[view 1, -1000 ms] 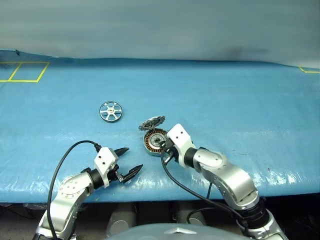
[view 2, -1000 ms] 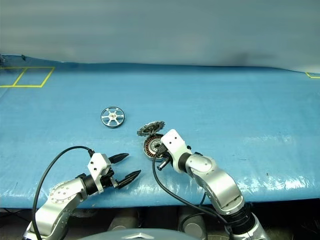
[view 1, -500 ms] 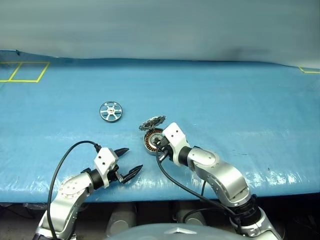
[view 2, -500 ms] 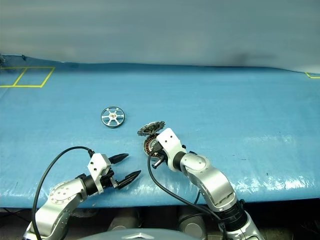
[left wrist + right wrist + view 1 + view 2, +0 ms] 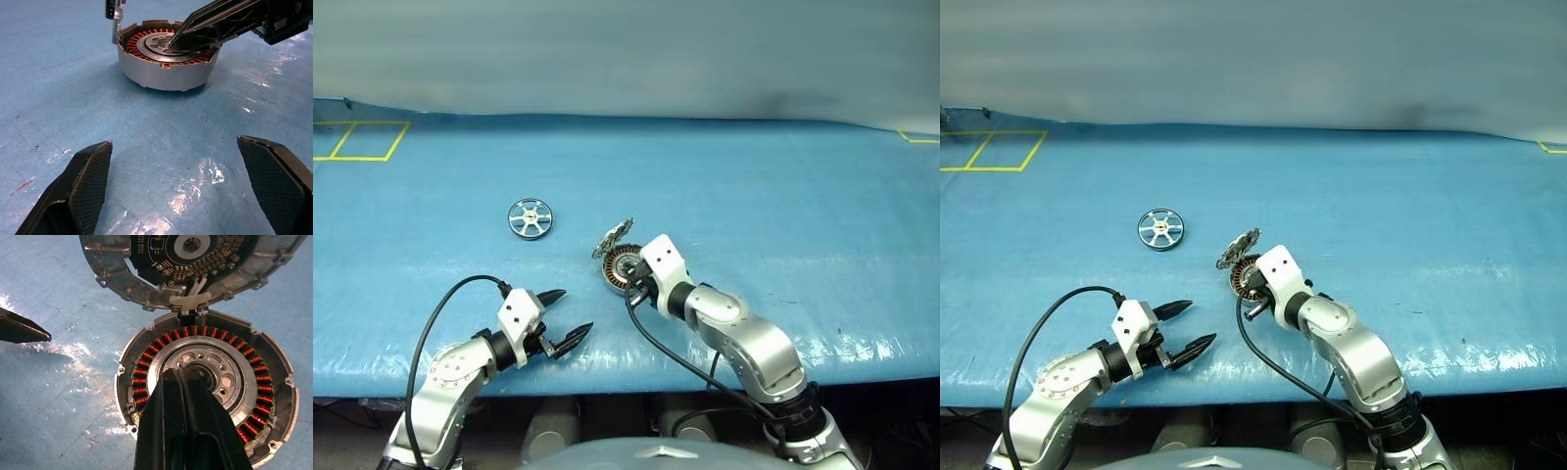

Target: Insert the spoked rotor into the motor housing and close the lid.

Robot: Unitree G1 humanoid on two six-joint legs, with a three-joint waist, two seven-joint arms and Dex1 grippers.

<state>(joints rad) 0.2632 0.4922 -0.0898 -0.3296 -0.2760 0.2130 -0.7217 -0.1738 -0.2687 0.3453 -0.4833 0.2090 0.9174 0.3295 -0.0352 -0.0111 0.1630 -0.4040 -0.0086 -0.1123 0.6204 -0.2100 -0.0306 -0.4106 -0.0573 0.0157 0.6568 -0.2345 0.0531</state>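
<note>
The spoked rotor (image 5: 530, 217), a shiny silver wheel, lies flat on the blue table left of the centre. The motor housing (image 5: 620, 265) sits open at the middle, its copper windings (image 5: 259, 382) ringing a silver bearing. Its toothed lid (image 5: 614, 238) stands tilted up on the far rim, inner circuit side (image 5: 195, 254) showing. My right gripper (image 5: 182, 373) is shut, its tips down on the housing's central bearing. My left gripper (image 5: 576, 309) is open near the table's front edge, short of the housing (image 5: 166, 58), with nothing between its fingers.
A blue sheet covers the table (image 5: 783, 196). Yellow tape squares (image 5: 362, 140) mark its far left corner, and another yellow mark (image 5: 918, 138) sits at the far right. A black cable (image 5: 431, 323) loops from my left wrist.
The lid has turned counterclockwise together with the housing, still standing open, and the housing has shifted slightly away from me. My right wrist wobbled a little; the left arm stayed still.
</note>
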